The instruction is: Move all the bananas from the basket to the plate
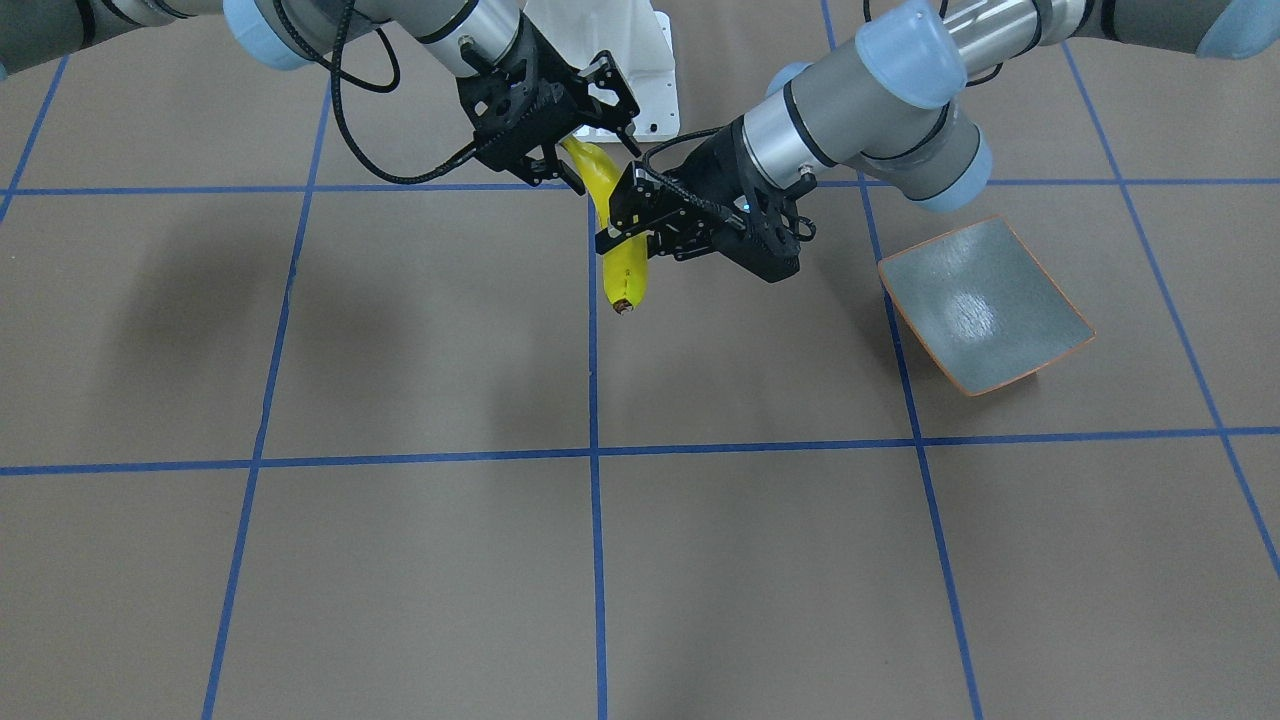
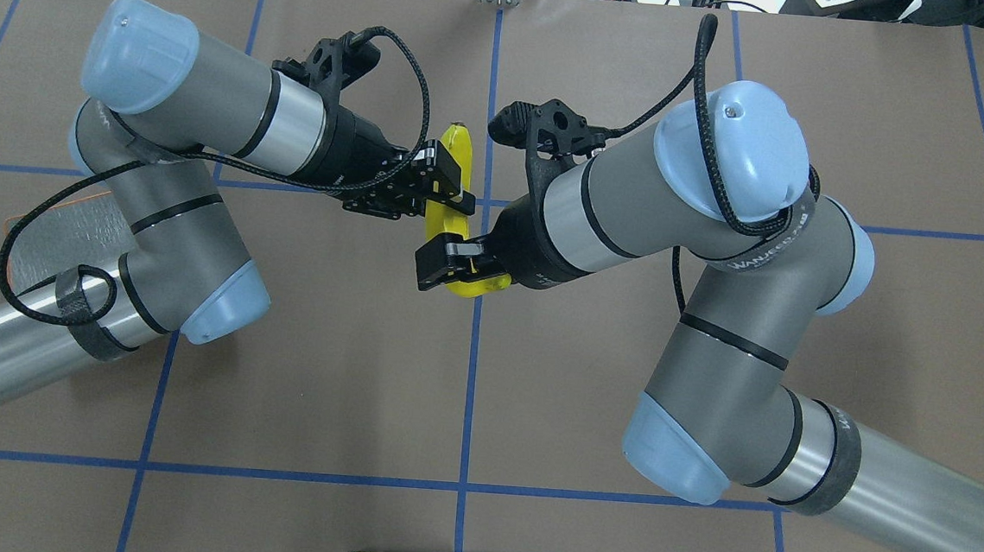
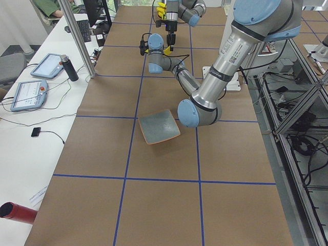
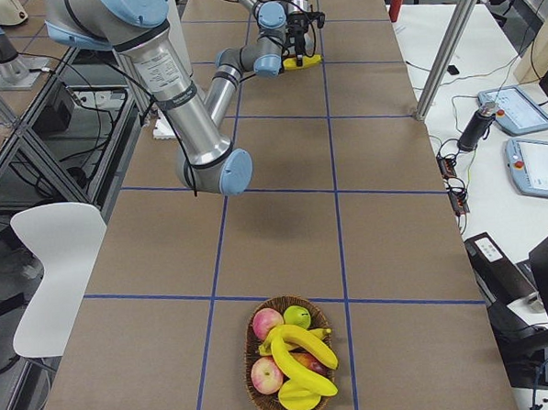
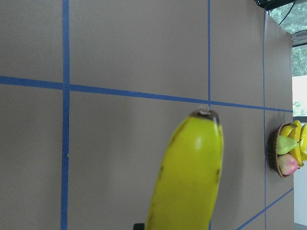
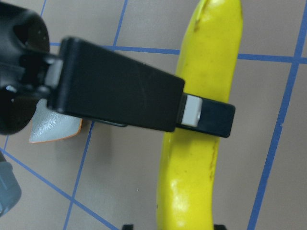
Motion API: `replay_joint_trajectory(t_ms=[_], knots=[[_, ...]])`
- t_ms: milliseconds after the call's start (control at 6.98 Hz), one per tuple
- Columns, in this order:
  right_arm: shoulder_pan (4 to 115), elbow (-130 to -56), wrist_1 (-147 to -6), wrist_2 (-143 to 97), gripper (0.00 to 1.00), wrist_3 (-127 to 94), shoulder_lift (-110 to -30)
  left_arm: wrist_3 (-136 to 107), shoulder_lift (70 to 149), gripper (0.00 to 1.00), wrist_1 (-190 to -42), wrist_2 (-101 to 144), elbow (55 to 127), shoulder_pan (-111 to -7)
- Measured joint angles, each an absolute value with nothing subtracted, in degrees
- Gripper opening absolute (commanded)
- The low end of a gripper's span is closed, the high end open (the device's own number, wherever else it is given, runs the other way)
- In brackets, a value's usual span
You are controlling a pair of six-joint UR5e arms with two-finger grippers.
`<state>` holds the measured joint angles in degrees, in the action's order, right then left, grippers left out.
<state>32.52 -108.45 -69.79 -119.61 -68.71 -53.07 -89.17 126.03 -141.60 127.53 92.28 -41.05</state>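
Observation:
One banana (image 1: 625, 272) hangs in the air over the table's middle, held between both arms; it also shows in the overhead view (image 2: 457, 157). My left gripper (image 1: 625, 215) is shut on its middle; one of its fingers (image 6: 206, 117) crosses the banana (image 6: 201, 163). My right gripper (image 1: 605, 160) is open, its fingers on either side of the stem end. The grey-green plate (image 1: 985, 305) lies empty under my left arm. The basket (image 4: 292, 365) at the table's far right end holds bananas (image 4: 305, 355), apples and a pear.
The robot's white base mount (image 1: 620, 60) stands behind the grippers. A side bench with tablets (image 3: 31, 92) runs along the operators' side. A red cylinder (image 3: 18, 212) lies at that bench's near end.

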Motion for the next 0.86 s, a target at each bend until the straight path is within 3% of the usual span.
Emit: replay_joint_trajectory(t_ms=[860], knots=[[40.81, -109.33, -70.30, -127.65, 0.99, -69.22, -55.13, -88.13, 123.69, 0.00, -142.20, 127.85, 92.10, -41.24]])
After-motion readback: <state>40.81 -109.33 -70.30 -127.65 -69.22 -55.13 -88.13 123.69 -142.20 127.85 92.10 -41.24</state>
